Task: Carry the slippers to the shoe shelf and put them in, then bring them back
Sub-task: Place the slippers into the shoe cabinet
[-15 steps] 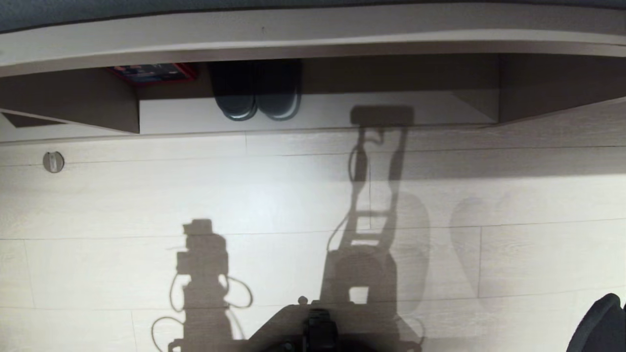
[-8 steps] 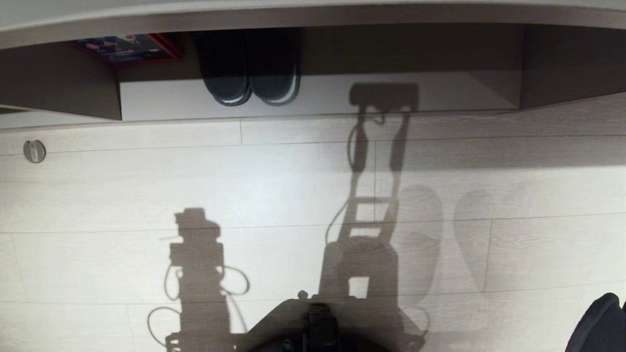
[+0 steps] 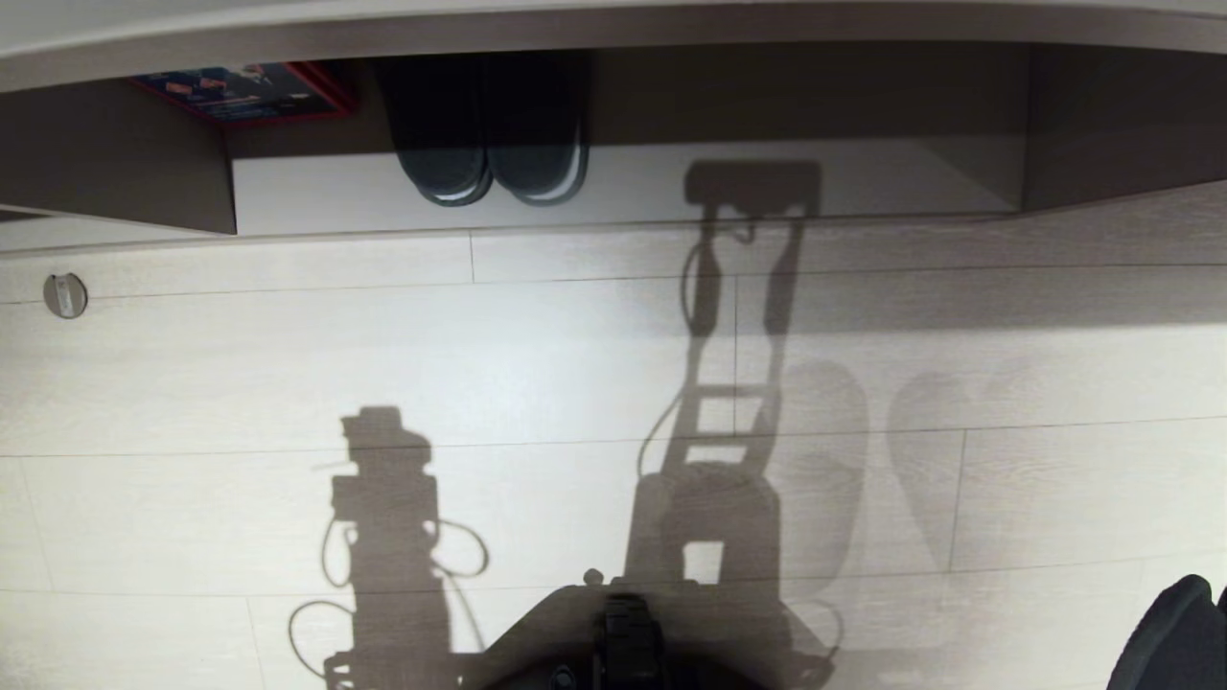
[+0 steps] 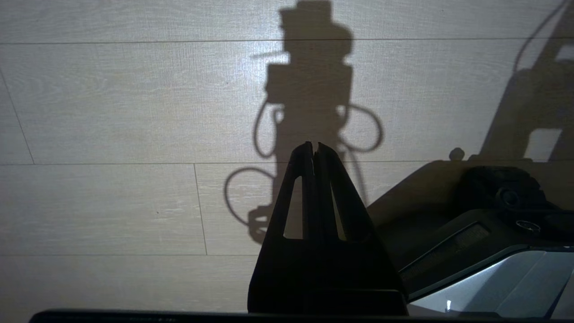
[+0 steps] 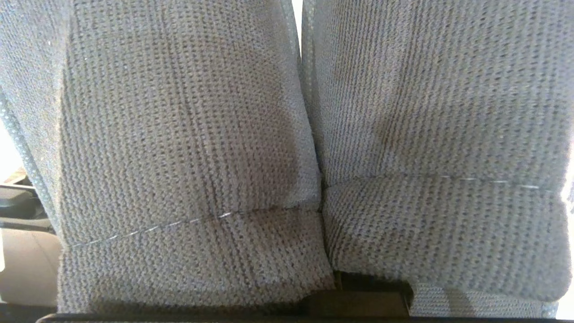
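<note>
Right gripper of mine is closed, its fingers hidden behind the slippers. In the right wrist view they hang side by side straight in front of the camera, with their grey knit bands pressed together along the middle, so I take it that I have them pinched by the fabric. Bright light shows in the thin gap between them near the far end.

My left gripper hangs over the floor with its two dark fingertips touching and nothing between them. Its shadow lies on the pale planks just beyond.

Ahead of me, at the far edge of the head view, is the shelf. Its wide middle compartment holds another pair with pale sole rims, heels towards me, set left of centre. A red-edged box lies just to their left. A small round disc sits in the floor near the shelf's left end.

At the lower right corner of the head view a dark rounded shape pokes in; I cannot tell what it is.
</note>
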{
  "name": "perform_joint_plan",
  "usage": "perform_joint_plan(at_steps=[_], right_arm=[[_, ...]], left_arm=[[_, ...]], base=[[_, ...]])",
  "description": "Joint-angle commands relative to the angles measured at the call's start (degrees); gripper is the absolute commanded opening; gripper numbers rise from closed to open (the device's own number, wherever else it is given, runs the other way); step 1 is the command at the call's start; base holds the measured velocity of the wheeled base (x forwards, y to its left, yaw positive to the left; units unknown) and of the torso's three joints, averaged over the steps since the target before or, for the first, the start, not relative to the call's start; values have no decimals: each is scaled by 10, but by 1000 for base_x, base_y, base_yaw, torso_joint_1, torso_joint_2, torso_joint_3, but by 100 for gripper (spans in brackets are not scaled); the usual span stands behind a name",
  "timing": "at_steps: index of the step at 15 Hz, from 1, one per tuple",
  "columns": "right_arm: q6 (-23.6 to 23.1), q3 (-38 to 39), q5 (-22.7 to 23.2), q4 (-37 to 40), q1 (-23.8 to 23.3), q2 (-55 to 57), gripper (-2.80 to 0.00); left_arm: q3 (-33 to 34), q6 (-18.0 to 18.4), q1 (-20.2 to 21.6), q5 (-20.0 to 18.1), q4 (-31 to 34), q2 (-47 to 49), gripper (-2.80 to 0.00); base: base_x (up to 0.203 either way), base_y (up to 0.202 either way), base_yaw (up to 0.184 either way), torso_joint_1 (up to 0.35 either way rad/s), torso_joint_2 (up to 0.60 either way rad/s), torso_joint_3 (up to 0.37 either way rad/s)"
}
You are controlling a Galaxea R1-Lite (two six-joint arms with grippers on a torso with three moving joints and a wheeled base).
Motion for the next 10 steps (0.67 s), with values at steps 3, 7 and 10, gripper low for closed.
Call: perform_joint_plan(at_steps=[3, 7, 10], right_arm=[[-2, -37, 39, -7, 0, 30, -280], [-1, -118, 83, -62, 8, 257, -280], [-3, -152, 97, -210, 29, 468, -280]], left_arm=[[0, 1, 1, 0, 0, 0, -280], [0, 1, 1, 0, 0, 0, -280], [0, 1, 0, 0, 0, 0, -280]], base=[[0, 0, 0, 0, 0, 0], [0, 0, 0, 0, 0, 0], [0, 0, 0, 0, 0, 0]])
